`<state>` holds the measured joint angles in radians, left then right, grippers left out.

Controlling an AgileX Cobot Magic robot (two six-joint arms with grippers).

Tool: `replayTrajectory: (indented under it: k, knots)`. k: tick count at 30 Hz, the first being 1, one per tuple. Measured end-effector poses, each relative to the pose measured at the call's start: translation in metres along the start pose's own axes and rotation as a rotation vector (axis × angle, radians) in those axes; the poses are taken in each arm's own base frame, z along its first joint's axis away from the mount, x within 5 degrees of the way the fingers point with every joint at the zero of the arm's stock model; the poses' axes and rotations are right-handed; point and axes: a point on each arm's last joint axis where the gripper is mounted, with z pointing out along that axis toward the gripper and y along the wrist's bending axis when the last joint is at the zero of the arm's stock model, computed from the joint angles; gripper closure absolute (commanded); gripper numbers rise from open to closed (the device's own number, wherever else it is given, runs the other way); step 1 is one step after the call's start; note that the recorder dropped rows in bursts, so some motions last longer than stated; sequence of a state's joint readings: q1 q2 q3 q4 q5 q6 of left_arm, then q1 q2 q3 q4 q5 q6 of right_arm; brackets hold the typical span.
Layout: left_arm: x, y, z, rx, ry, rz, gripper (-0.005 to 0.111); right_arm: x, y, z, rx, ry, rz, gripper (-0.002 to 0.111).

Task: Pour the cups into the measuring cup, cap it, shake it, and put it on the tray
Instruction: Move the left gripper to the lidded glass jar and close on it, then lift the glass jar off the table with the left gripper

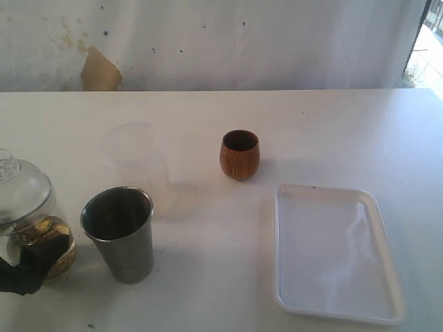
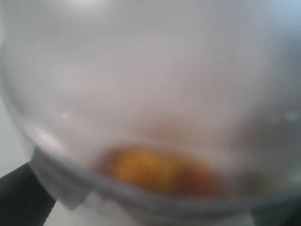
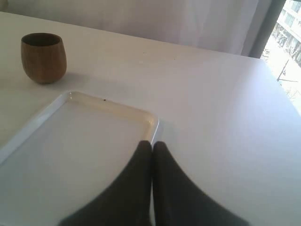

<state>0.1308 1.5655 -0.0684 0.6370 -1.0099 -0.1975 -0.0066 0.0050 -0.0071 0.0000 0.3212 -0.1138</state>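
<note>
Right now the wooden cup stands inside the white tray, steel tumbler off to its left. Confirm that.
No: the wooden cup stands on the table outside the tray, as the exterior view shows. The steel tumbler is off to its left.

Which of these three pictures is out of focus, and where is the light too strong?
Left wrist view: wholly out of focus, a clear container too near the lens. Right wrist view: sharp on the white rectangular plastic tray and the rounded brown wooden cup; its window is overexposed. Exterior view: soft, with glare on the tray.
</note>
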Motion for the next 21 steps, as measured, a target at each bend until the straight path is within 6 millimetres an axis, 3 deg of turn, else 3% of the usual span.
replayTrajectory:
  k: [21]
  knots:
    - [-0.0066, 0.0036, 0.0076, 0.005, -0.127, -0.011, 0.002, 0.0000, 0.0000, 0.0000, 0.000, 0.000, 0.000, 0.108]
